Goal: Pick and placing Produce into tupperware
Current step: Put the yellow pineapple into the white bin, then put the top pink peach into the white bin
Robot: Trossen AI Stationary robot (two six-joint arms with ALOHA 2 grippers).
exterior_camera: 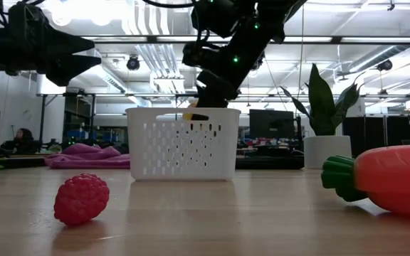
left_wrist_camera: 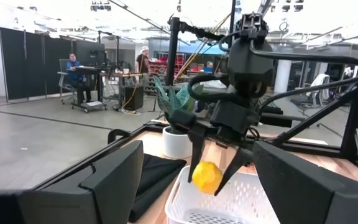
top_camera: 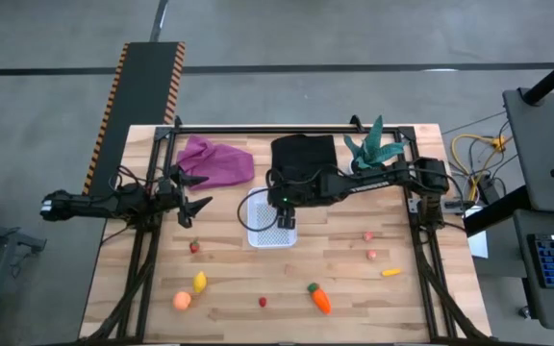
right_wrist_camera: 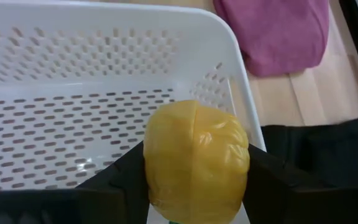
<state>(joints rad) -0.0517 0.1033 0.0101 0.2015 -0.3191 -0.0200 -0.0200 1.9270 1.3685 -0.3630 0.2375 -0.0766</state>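
Above the white tupperware (top_camera: 269,220) at the middle of the desk (top_camera: 354,288), the right gripper (left_wrist_camera: 215,163) is pointing down at a slant with its fingers (left_wrist_camera: 199,149) clamping a yellow lemon (left_wrist_camera: 206,177), which is hanging just over the tub's open top rather than resting inside. The relation that counts is vertical: the tub's perforated floor (right_wrist_camera: 73,130) is lying directly beneath the fruit, so letting go looks like all the placement needs. Off to the side, the left gripper (top_camera: 192,192) is waiting with its fingers spread and empty, near the purple cloth (top_camera: 216,160). Other produce is lying scattered on the near part of the desk, including a carrot (top_camera: 319,298), a second lemon (top_camera: 199,282) and a peach (top_camera: 182,300).
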